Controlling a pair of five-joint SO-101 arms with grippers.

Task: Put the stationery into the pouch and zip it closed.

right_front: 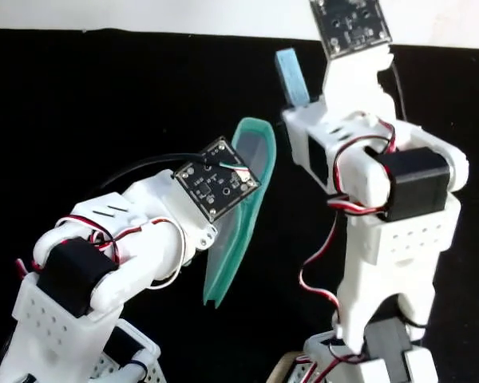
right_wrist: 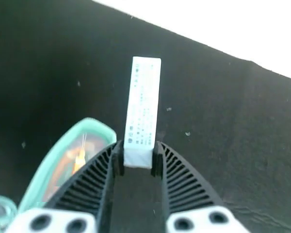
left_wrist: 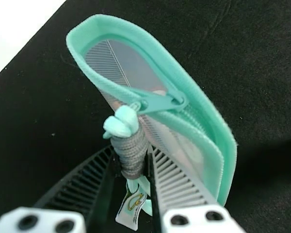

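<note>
We see a white moulded-plastic left arm [right_front: 136, 231] and its matching right arm [right_front: 383, 239], their slotted, dimpled shells wrapped around boxy black servo motors [right_front: 415, 179]. Thin red, white and black wires [right_front: 305, 278] loop between joints, and each wrist bears a square black circuit board [right_front: 217, 182]. Black ribbed plastic fingers [left_wrist: 177, 179] rise from white bases [left_wrist: 191, 221] with dark screw holes.

Nothing can be read: the white eraser [right_wrist: 143, 104] carries rows of print too small to make out, and the small tag [left_wrist: 132, 208] hanging from the teal pouch [left_wrist: 206, 131] bears an illegible mark.
</note>
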